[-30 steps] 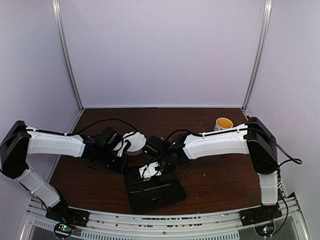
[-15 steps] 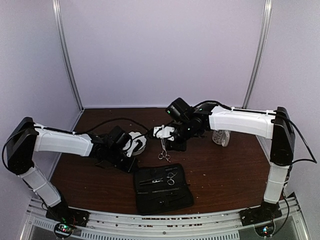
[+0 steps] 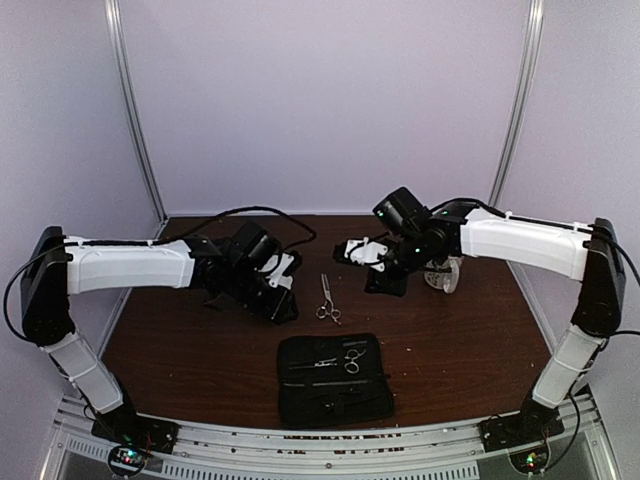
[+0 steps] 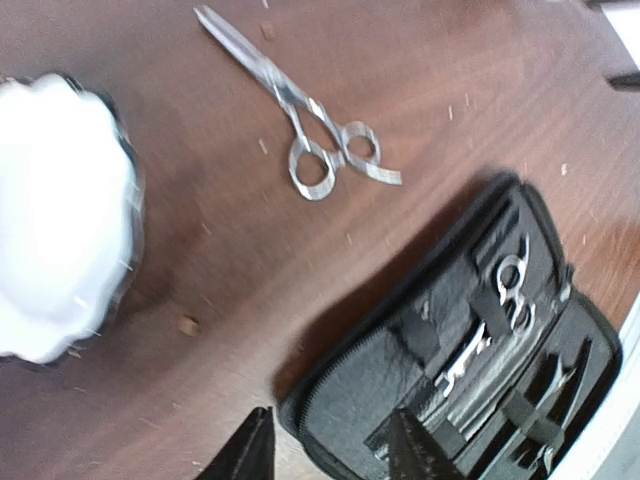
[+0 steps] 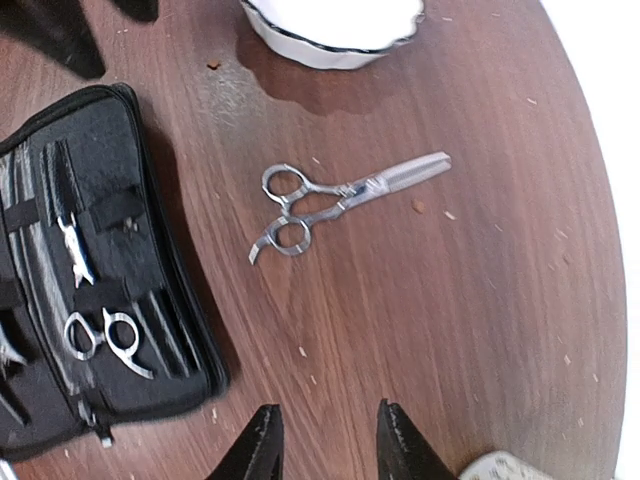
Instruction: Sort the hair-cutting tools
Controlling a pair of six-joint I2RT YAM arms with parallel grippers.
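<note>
While slim silver metal scissors (image 3: pixel 327 298) lay on the brown counter (image 3: pixel 450 340), left fingers (image 4: pixel 250 452) and right fingers (image 5: pixel 256 448) hung spread. Both were empty — seemingly poised to grasp.

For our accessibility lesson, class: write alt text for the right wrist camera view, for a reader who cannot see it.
A pair of slim silver metal scissors lies closed on the brown wooden table. An open flat black fabric case holding a second pair sits left of it, a white scalloped bowl above, the open, empty right claw below.
</note>
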